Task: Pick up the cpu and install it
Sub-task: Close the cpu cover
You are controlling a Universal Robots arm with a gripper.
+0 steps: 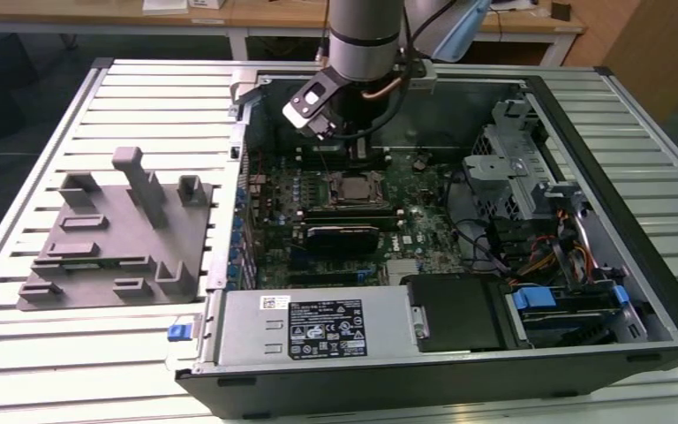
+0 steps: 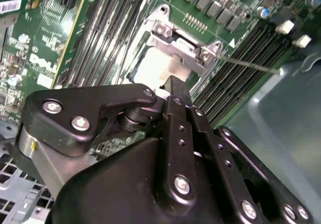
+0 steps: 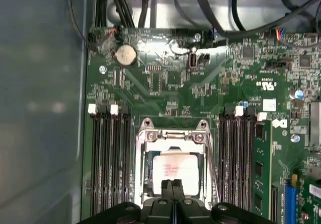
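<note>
I count one cpu (image 3: 175, 169), seated in one socket (image 3: 173, 135). My arm (image 1: 363, 35) hangs upright at the exterior view's 12 o'clock. The gripper (image 3: 173, 185) is pinched closed and empty, over the cpu.

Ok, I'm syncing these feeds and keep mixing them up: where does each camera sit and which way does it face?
Exterior view: off the arm, high up, looking down into the open computer case; the arm shows.
First wrist view: on the arm, facing the motherboard squarely; the shut jaws show.
Second wrist view: on the arm, looking obliquely past the jaws' black linkage.
Both wrist views share the cpu lying just beyond the jaws.
</note>
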